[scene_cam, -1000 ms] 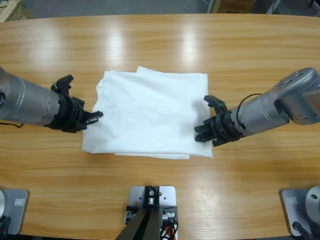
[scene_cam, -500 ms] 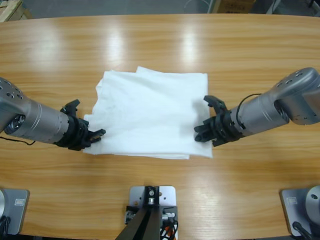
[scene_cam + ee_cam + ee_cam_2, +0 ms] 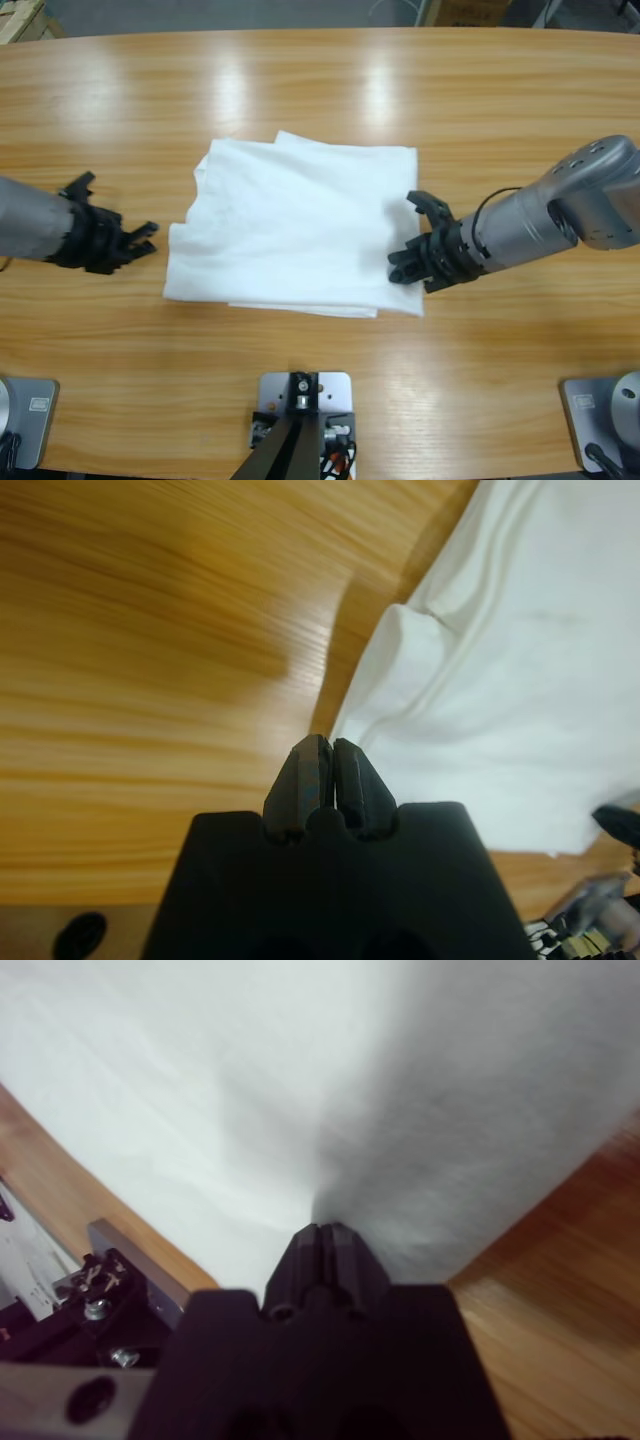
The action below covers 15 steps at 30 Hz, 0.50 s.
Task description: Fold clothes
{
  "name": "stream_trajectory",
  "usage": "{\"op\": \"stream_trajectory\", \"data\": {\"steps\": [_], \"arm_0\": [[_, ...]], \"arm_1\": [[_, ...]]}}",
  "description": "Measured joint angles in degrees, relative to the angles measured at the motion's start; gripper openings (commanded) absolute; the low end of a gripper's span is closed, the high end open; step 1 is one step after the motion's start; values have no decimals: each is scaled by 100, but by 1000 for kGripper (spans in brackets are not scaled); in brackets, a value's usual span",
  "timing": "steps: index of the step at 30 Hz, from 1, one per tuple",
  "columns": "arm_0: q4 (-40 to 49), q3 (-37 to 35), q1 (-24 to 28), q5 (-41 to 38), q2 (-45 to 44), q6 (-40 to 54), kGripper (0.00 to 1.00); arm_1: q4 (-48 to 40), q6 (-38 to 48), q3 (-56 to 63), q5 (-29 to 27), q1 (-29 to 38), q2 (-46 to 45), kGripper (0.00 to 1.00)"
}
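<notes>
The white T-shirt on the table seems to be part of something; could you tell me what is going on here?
Two robot arms are folding the white T-shirt, which lies folded into a rough rectangle on the wooden table. The right gripper sits at the shirt's right edge with its jaws together over the cloth. The left gripper is shut and empty, just clear of the shirt's left edge.

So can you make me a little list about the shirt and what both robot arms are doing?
shirt: white T-shirt, folded, lying flat on the wooden table
left end effector: shut, empty, off the shirt beside its left edge
right end effector: shut, at the shirt's right edge; grip on cloth unclear
folding: partly done, layers uneven
</notes>
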Motion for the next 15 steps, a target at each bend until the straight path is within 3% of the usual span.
{"op": "stream_trajectory", "data": {"steps": [1,2,3,4,10,15], "arm_0": [[61,3,16,23,-183,46,43],[93,3,29,39,-368,123,383],[113,3,36,43,-548,222,808],[126,3,37,43,-699,307,975],[144,0,42,-21,-992,1134,996],[258,-31,42,-117,-1174,1668,996]], "arm_1": [[0,0,0,-1,0,-11,889],[0,1,0,-21,6,-32,994],[2,26,14,-78,16,-94,1000],[21,108,60,-186,18,-222,1000],[318,1238,123,-630,16,-1348,1000],[-190,1893,652,-825,-211,-1445,1000]]}}
